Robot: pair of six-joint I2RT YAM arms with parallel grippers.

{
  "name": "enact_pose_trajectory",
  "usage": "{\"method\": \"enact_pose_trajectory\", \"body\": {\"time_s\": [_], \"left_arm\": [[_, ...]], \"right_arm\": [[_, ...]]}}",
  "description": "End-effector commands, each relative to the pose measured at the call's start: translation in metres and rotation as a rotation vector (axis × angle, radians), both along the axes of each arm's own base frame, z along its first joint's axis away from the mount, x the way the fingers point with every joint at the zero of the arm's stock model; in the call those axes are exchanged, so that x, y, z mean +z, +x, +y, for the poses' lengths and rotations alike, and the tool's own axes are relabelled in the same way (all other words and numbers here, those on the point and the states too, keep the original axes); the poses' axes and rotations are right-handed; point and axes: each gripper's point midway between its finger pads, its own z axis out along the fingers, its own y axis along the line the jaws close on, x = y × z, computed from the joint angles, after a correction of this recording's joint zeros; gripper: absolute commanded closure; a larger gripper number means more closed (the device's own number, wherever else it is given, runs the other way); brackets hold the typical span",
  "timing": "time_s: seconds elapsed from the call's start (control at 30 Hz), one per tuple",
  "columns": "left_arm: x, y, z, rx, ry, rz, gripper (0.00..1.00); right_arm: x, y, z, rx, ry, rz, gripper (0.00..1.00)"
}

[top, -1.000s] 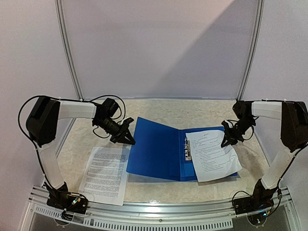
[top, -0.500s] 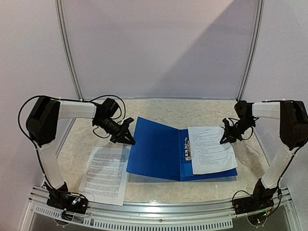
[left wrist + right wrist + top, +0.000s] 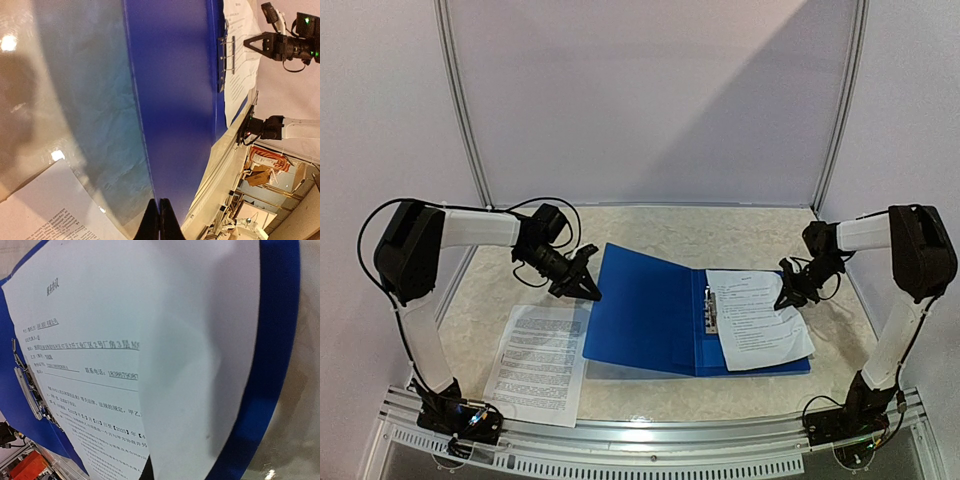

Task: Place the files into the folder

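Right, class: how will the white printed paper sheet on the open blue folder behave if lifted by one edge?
Probably floppy: the white printed paper sheet bows along a soft crease. Likely very light, being a single thin sheet. It may slide easily on the glossy dark-blue plastic folder.

Showed soft, rather dim overhead light, cast a diagonal shadow across the back wall (image 3: 750,120) toward 2 o'clock, left wrist-view glare spots on the table (image 3: 20,20) at 9 o'clock, blurred the near sheet (image 3: 200,340).
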Motion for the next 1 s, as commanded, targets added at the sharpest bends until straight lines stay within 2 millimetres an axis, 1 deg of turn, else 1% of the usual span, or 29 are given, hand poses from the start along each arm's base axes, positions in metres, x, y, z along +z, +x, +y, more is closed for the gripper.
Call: {"method": "enact_pose_trajectory", "body": {"time_s": [0.0,0.17,0.3,0.4,0.6,0.8,0.87,0.97], "left_arm": [[0.009,-0.001,-0.005,-0.022,-0.003,-0.046,1.00],[0.009,-0.001,-0.005,-0.022,-0.003,-0.046,1.00],[0.011,0.000,-0.006,-0.022,-0.005,-0.049,1.00],[0.011,0.000,-0.006,-0.023,-0.006,-0.051,1.00],[0.012,0.000,-0.006,-0.024,-0.007,-0.050,1.00],[0.013,0.000,-0.006,-0.027,-0.006,-0.059,1.00],[0.014,0.000,-0.006,-0.027,-0.008,-0.061,1.00],[0.014,0.001,-0.006,-0.026,-0.007,-0.060,1.00]], "right_arm": [[-0.009,-0.001,0.003,-0.040,0.028,0.014,1.00],[0.000,0.003,0.008,-0.075,0.068,-0.011,1.00],[0.014,0.008,0.013,-0.100,0.096,-0.049,1.00],[0.017,0.006,0.015,-0.094,0.083,-0.053,1.00],[0.018,0.003,0.026,-0.081,0.092,-0.051,1.00],[0.018,-0.003,0.019,-0.056,0.039,-0.034,1.00],[0.020,-0.005,0.019,-0.055,0.041,-0.041,1.00],[0.024,-0.007,0.014,-0.056,0.013,-0.048,1.00]]}}
